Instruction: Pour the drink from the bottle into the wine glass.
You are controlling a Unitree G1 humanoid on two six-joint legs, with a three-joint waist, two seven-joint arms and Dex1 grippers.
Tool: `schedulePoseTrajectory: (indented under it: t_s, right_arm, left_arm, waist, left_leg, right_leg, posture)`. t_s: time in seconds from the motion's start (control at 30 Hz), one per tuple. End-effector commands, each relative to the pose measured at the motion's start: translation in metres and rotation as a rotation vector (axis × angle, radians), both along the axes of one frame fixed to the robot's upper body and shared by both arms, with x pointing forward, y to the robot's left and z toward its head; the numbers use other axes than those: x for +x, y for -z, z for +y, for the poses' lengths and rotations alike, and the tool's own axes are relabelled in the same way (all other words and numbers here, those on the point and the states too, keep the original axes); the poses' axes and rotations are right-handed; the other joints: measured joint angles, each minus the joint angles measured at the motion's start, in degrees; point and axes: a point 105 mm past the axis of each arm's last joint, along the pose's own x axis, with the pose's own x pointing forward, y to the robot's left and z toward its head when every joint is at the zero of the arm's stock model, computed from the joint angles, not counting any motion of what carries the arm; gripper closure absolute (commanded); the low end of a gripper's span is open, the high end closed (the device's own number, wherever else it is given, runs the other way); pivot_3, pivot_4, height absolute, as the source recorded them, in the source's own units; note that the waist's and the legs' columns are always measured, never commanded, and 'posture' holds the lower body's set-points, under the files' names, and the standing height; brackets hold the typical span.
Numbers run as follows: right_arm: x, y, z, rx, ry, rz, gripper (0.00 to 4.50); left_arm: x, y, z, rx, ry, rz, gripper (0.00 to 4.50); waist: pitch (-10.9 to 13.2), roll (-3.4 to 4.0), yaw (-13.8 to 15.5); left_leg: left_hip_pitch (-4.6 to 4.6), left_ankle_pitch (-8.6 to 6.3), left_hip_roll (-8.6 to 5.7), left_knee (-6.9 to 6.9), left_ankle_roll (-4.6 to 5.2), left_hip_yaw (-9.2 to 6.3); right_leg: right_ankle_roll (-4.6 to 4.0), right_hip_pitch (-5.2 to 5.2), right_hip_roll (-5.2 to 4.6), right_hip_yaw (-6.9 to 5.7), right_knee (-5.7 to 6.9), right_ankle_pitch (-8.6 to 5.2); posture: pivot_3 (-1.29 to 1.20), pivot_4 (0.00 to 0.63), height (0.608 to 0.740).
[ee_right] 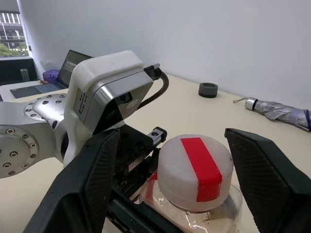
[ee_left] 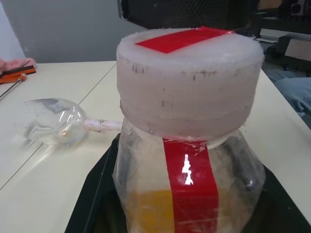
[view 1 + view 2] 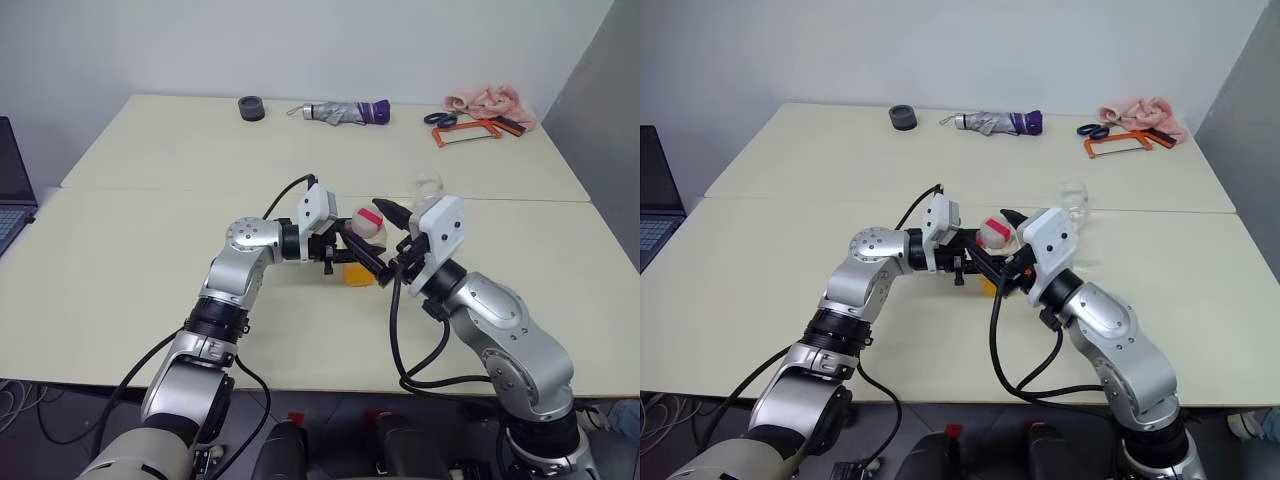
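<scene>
Orange drink [image 3: 357, 273] shows low in the bottle [image 2: 189, 189], most of it screened by black fingers and the red label stripe. The left tool [image 3: 352, 256] is clamped on the bottle's body and holds it upright over the near half of the bench [image 3: 130, 290]; whether its base touches the bench surface cannot be made out. The white cap [image 1: 196, 171], crossed by a red strip, is on the neck.

The right tool [image 3: 398, 237] stands with its fingers [image 1: 95, 184] spread apart on either side of the cap, clear of it in the right wrist view. From the head views one finger covers part of the bottle, so the gap is hard to judge there.

The wine glass [image 3: 1074, 199] lies just beyond the right tool, close to the seam between the two bench tops. It is clear and faint against the pale surface, and its stem and foot are hidden behind the right wrist housing. In the left wrist view its bowl and stem peek out beside the cap.

At the far edge lie a dark tape roll [image 3: 251, 108], a folded umbrella [image 3: 348, 111], scissors [image 3: 439, 118], an orange hacksaw [image 3: 468, 131] and a pink cloth [image 3: 487, 101]. A laptop [image 3: 14, 190] is cut off at the left.
</scene>
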Motion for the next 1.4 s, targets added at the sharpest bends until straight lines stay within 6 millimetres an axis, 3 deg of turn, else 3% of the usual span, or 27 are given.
schedulePoseTrajectory:
  t_s: [0.03, 0.13, 0.33, 0.5, 0.6, 0.7, 0.8, 0.97, 1.17, 1.3, 1.4]
  right_arm:
    - [-0.003, -0.01, 0.003, 0.009, -0.012, -0.051, 0.83]
    - [-0.002, -0.009, 0.003, -0.005, -0.01, -0.05, 0.83]
    - [-0.001, -0.007, 0.005, -0.028, -0.028, -0.059, 2.66]
    - [-0.005, -0.006, 0.012, -0.06, -0.114, -0.065, 2.67]
    - [-0.016, -0.002, 0.019, -0.134, -0.293, -0.06, 2.67]
    - [-0.025, 0.008, 0.013, -0.336, -0.59, -0.051, 2.67]
    - [-0.008, 0.004, -0.002, -0.456, -0.69, -0.013, 2.67]
    - [-0.001, -0.003, -0.015, -0.451, -0.7, 0.036, 2.67]
    - [-0.004, -0.025, -0.033, -0.301, -0.504, -0.016, 0.59]
    - [-0.017, -0.029, -0.036, -0.219, -0.369, -0.038, 0.54]
    - [-0.015, -0.021, -0.025, -0.127, -0.166, -0.055, 0.54]
  left_arm:
    - [-0.003, -0.016, -0.005, -0.018, 0.029, -0.066, 2.66]
    - [-0.003, -0.016, -0.005, -0.017, 0.028, -0.067, 2.66]
    - [-0.004, -0.016, -0.005, -0.016, 0.033, -0.066, 2.66]
    - [-0.006, -0.016, -0.005, -0.016, 0.04, -0.063, 2.66]
    - [-0.008, -0.017, -0.005, -0.018, 0.06, -0.058, 2.66]
    - [-0.025, -0.017, -0.004, 0.009, 0.167, -0.046, 2.67]
    - [-0.031, -0.018, -0.003, 0.031, 0.201, -0.052, 2.67]
    - [-0.026, -0.022, -0.004, 0.003, 0.155, -0.054, 2.67]
    - [-0.016, -0.022, -0.003, -0.038, 0.067, -0.036, 2.67]
    - [-0.012, -0.023, -0.004, -0.047, 0.042, -0.033, 2.68]
    - [-0.01, -0.021, -0.007, -0.042, 0.039, -0.034, 2.68]
  waist:
    - [0.0, 0.0, 0.0]
    - [0.0, 0.0, 0.0]
    - [0.0, 0.0, 0.0]
    - [0.0, 0.0, 0.0]
    - [0.0, 0.0, 0.0]
    - [0.1, 0.08, -0.1]
    - [0.1, 0.12, -0.1]
    - [0.1, 0.12, 0.0]
    - [0.1, 0.12, 0.2]
    - [0.1, 0.12, 0.1]
    - [0.1, 0.12, 0.0]
  left_leg:
    - [0.0, 0.0, 0.0, 0.0, 0.0, 0.0]
    - [0.0, 0.0, 0.0, 0.0, 0.0, 0.0]
    - [0.0, 0.0, 0.0, 0.0, 0.0, 0.0]
    - [0.0, 0.0, 0.0, 0.0, 0.0, 0.0]
    - [0.01, 0.0, 0.0, 0.0, 0.0, 0.01]
    - [0.03, 0.0, -0.03, 0.0, 0.01, 0.05]
    - [0.05, -0.01, 0.0, 0.0, 0.01, 0.02]
    - [0.01, -0.01, 0.02, 0.03, 0.02, -0.03]
    - [-0.05, -0.01, 0.0, 0.02, 0.02, -0.06]
    - [-0.05, -0.01, 0.0, 0.03, 0.02, -0.05]
    - [0.0, -0.01, -0.03, 0.03, 0.01, -0.03]
  right_leg:
    - [0.0, 0.0, 0.0, 0.0, 0.0, 0.0]
    - [0.0, 0.0, 0.0, 0.0, 0.0, 0.0]
    - [0.0, 0.0, 0.0, 0.0, 0.0, 0.0]
    - [0.0, 0.0, 0.01, -0.01, 0.0, 0.0]
    - [0.0, 0.0, 0.0, 0.0, 0.0, 0.0]
    - [0.0, 0.01, 0.0, 0.0, -0.02, 0.01]
    - [-0.01, 0.02, 0.02, -0.04, -0.01, 0.01]
    - [-0.02, 0.03, 0.01, -0.08, -0.02, 0.01]
    - [-0.02, 0.01, -0.16, -0.08, 0.0, 0.01]
    - [-0.01, 0.01, -0.25, -0.07, 0.01, 0.01]
    - [0.0, 0.03, -0.15, -0.06, 0.02, 0.01]
  posture:
    - [0.0, 0.15, 0.74]
    - [0.0, 0.15, 0.74]
    - [0.0, 0.15, 0.74]
    - [0.0, 0.15, 0.74]
    - [0.0, 0.15, 0.74]
    - [0.0, 0.15, 0.74]
    - [0.0, 0.15, 0.74]
    - [0.0, 0.15, 0.74]
    - [0.0, 0.15, 0.74]
    - [0.0, 0.15, 0.74]
    - [0.0, 0.15, 0.74]
